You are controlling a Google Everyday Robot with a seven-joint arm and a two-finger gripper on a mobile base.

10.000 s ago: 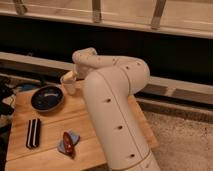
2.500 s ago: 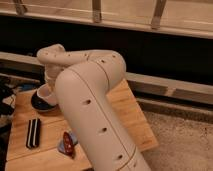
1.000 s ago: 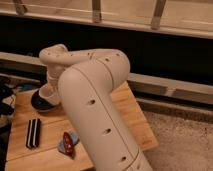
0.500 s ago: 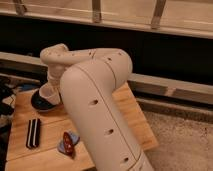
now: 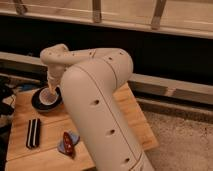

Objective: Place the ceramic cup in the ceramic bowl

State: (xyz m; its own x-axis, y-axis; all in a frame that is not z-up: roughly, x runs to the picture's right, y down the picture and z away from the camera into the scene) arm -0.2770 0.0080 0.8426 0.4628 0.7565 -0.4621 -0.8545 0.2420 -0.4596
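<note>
Camera view, left of centre: the gripper (image 5: 50, 86) hangs low over the bowl (image 5: 39, 102) on the table (image 5: 30, 155), so the cup (image 5: 46, 95) sits inside the bowl's rim. Whether it grips the cup, I cannot tell.

Arm (image 5: 100, 100) hides pincer (image 5: 52, 86) and part of ceramic bowl (image 5: 39, 102)

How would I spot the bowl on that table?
Start at the wooden table and go to its far left corner. The ceramic bowl sits under the gripper, with the ceramic cup in it. It is round and dark, unlike the striped block.
</note>
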